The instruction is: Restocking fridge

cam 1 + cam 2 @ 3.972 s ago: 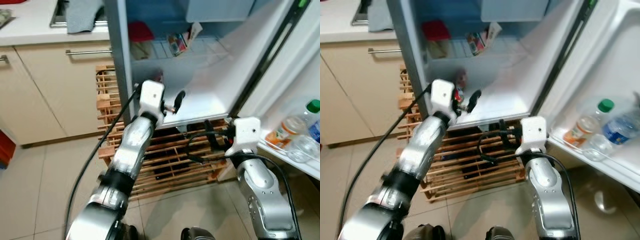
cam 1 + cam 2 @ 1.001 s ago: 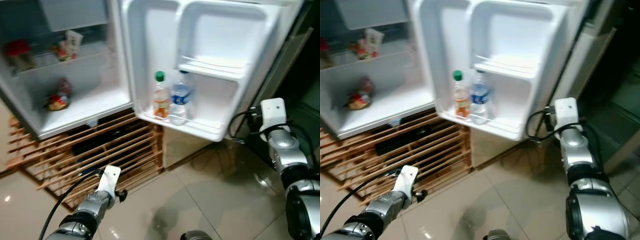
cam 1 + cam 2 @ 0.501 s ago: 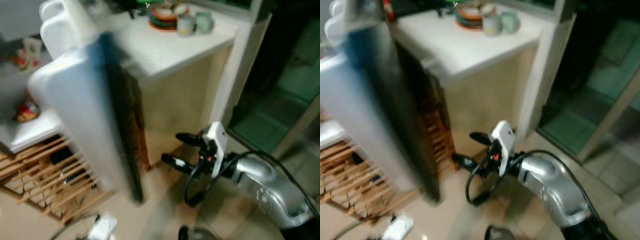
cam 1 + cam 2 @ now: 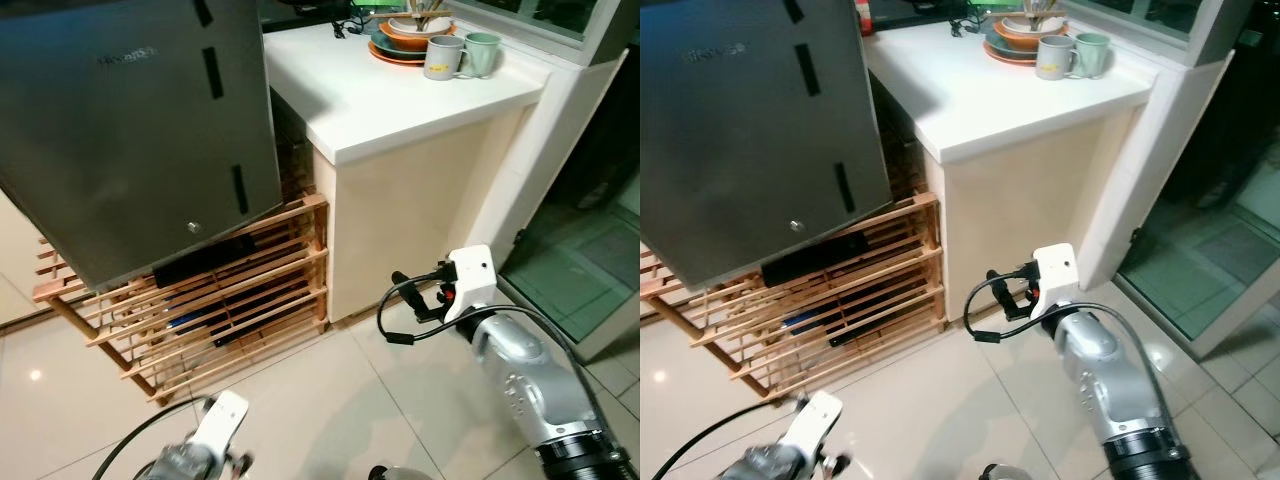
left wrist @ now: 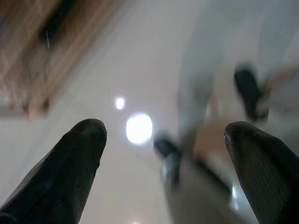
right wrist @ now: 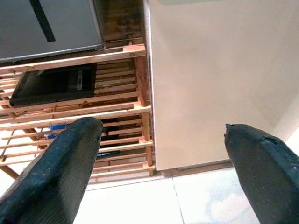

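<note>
The fridge's grey door (image 4: 140,130) stands shut, so its shelves and bottles are hidden. My right gripper (image 4: 405,300) hangs open and empty low in front of the cream counter side, a little right of the door. In the right wrist view the right gripper (image 6: 163,133) faces the counter panel and the wooden rack, its two fingers wide apart. My left arm (image 4: 222,420) hangs low by the floor. The left gripper (image 5: 166,140) is open over blurred floor tiles, with nothing between its fingers.
A slatted wooden rack (image 4: 230,300) under the fridge holds dark flat items. The white counter (image 4: 400,90) to the right carries stacked bowls (image 4: 410,35) and two mugs (image 4: 440,57). A white post and a dark doorway (image 4: 590,250) lie further right. Glossy tiles cover the floor.
The fridge door has swung from wide open to shut. My right gripper has come away from the door's edge, and the view has turned towards the counter.
</note>
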Motion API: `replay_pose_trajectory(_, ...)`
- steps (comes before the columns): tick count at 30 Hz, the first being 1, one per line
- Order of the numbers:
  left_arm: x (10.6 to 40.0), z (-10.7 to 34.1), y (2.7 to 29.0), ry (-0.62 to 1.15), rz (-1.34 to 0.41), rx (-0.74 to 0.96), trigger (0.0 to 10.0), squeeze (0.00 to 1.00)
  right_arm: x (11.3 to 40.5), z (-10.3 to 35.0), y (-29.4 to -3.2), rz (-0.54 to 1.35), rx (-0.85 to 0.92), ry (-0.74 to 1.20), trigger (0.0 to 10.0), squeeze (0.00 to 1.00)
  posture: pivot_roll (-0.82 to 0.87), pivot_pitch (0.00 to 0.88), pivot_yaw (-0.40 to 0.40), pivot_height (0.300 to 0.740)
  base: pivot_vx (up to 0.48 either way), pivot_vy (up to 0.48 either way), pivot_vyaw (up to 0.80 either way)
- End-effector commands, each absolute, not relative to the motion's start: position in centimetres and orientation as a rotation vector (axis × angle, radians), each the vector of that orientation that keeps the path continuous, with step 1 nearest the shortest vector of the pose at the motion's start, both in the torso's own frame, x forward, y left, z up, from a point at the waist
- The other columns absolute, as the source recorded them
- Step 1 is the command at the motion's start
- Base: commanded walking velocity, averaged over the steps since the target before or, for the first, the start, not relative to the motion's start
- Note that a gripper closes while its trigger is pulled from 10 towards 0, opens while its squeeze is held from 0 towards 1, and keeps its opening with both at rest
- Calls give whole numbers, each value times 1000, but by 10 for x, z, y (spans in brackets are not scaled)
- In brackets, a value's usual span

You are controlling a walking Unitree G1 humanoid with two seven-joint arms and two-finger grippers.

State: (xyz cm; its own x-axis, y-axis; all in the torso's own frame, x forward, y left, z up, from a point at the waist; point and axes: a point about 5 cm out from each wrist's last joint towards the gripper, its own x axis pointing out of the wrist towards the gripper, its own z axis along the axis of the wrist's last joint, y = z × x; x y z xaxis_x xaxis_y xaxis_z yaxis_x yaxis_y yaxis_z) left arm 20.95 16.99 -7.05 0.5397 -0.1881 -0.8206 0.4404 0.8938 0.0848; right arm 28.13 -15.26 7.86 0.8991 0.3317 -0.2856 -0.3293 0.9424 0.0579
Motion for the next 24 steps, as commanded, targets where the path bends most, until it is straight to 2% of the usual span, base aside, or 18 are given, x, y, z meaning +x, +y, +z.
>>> replay_pose_trajectory(1,223,-62,171,845,-337,273,10000,0,284,79,-160,300,-12,278,10000,0,-100,0,26,740,0,0,0)
replay_pose_trajectory(2,249,-41,164,675,-298,213,10000,0,289,83,-165,240,-17,238,10000,0,-98,0,26,740,0,0,0)
replay_pose_trajectory(3,249,-41,164,675,-298,213,10000,0,289,83,-165,240,-17,238,10000,0,-98,0,26,740,0,0,0)
replay_pose_trajectory(5,285,-2,150,414,-285,131,10000,0,296,88,-174,134,-43,183,10000,0,-95,0,23,740,0,0,0)
replay_pose_trajectory(9,317,65,133,72,-291,47,10000,0,301,95,-194,-57,-53,113,10000,0,-93,0,22,740,0,0,0)
replay_pose_trajectory(13,325,87,124,-16,-311,13,10000,0,302,95,-198,-89,-66,98,10000,0,-95,0,25,740,0,0,0)
replay_pose_trajectory(16,329,100,121,-65,-312,-27,10000,0,304,94,-193,-75,-84,81,10000,0,-103,0,36,740,0,0,-781)
replay_pose_trajectory(19,328,105,123,-73,-287,-58,10000,0,305,98,-182,-39,-86,29,10000,0,-102,0,37,740,0,480,-629)
replay_pose_trajectory(24,324,108,127,-74,-258,-56,10000,0,305,93,-175,-7,-74,43,10000,0,-90,0,32,740,0,475,0)
